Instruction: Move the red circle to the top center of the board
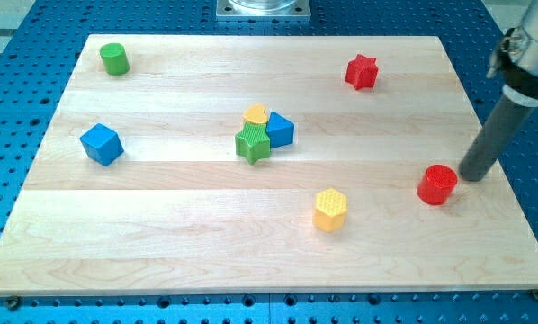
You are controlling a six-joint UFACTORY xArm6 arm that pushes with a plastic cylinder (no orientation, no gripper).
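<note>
1. My tip rests on the board just to the view's right of the red circle, close beside it; I cannot tell whether they touch.
2. The arm carries only a plain rod, no pincer, so nothing is held.
3. The red circle sits at the view's lower right.
4. Near the centre, a green star, a blue block and a yellow block huddle together.
5. A yellow hexagon lies to the left of the red circle.

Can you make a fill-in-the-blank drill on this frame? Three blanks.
1. My tip sits just to the view's ___ of the red circle.
2. The block at the view's top left is the ___ cylinder.
3. The red star lies toward the view's ___ from the red circle.

Missing words: right; green; top
</note>
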